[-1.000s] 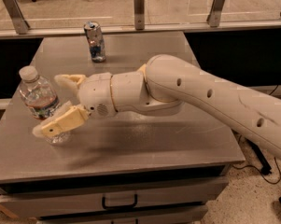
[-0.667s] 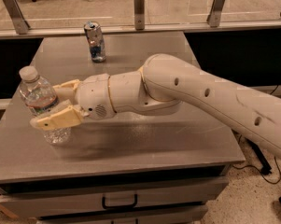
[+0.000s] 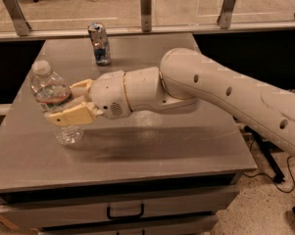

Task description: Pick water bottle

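My gripper (image 3: 62, 103) sits at the midsection of the water bottle (image 3: 50, 93), upright near the left edge of the grey table (image 3: 161, 146); my arm (image 3: 225, 89) reaches in from the right, metal can (image 3: 100, 44) well apart at the back.

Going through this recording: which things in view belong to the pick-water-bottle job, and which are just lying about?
Part of the job:
- clear ribbed plastic water bottle with a white cap, standing at the table's left
- cream gripper, set around the bottle's middle

Just there:
- silver-blue metal can, upright near the table's far edge
- grey table
- black drawer handle below
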Action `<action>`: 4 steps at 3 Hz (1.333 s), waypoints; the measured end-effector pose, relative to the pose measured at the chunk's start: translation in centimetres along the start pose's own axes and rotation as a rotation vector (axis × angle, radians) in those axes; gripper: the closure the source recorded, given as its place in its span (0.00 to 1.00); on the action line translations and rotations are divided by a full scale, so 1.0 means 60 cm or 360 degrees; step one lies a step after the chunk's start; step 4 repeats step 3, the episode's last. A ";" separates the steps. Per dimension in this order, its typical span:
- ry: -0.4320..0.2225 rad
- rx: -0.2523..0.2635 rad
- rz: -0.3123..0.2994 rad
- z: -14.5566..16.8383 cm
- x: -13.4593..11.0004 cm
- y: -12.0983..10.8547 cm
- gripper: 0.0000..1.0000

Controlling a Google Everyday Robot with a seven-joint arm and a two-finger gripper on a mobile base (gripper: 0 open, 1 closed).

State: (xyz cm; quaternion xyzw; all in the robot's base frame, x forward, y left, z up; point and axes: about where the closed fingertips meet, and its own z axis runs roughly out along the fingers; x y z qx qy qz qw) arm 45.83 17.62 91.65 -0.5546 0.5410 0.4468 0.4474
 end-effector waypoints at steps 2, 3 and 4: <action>-0.0061 0.0204 -0.0174 -0.095 -0.110 -0.048 1.00; -0.0061 0.0204 -0.0174 -0.095 -0.110 -0.048 1.00; -0.0061 0.0204 -0.0174 -0.095 -0.110 -0.048 1.00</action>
